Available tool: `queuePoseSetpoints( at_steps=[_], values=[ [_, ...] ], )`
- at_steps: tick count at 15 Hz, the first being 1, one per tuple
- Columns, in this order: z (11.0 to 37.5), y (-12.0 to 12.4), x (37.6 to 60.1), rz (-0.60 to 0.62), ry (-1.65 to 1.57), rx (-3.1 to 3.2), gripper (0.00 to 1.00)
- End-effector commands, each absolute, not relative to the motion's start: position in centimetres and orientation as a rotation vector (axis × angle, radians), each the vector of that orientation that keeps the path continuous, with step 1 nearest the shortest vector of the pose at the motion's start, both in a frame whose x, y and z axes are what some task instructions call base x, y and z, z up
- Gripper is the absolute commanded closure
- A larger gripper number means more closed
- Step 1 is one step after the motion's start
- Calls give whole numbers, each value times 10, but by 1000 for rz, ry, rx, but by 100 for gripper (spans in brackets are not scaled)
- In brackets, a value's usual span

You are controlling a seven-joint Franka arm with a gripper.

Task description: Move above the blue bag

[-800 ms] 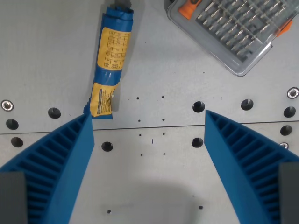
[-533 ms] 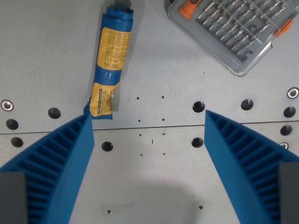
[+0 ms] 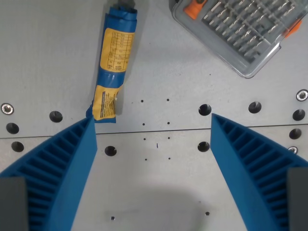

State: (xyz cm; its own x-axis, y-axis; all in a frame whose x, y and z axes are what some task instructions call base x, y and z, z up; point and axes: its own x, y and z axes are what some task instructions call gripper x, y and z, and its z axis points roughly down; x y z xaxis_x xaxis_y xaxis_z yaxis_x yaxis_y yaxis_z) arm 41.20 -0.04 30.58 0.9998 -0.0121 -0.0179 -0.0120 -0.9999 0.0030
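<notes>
A rolled blue bag (image 3: 113,65) with yellow labels lies on the grey table, running from the top edge down to the wrist view's left of centre. Its lower end sits just beyond the tip of my left finger (image 3: 72,159). My gripper (image 3: 153,126) is open, with both ribbed blue fingers spread wide and only bare table between them. The bag lies up and to the left of the gap, not under it.
A clear plastic case of screwdriver bits (image 3: 240,29) with orange parts lies at the top right. The grey table (image 3: 159,183) has rows of bolt holes and a seam across the middle.
</notes>
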Motion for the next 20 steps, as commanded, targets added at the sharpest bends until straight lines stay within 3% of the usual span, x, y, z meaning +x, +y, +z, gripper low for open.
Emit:
queuePoseSetpoints(
  at_steps=[1, 10, 20],
  values=[
    [301, 3, 412, 7, -98, 3138, 0],
    [271, 14, 411, 78, -253, 3131, 0],
    [225, 30, 410, 67, -449, 3120, 0]
  ],
)
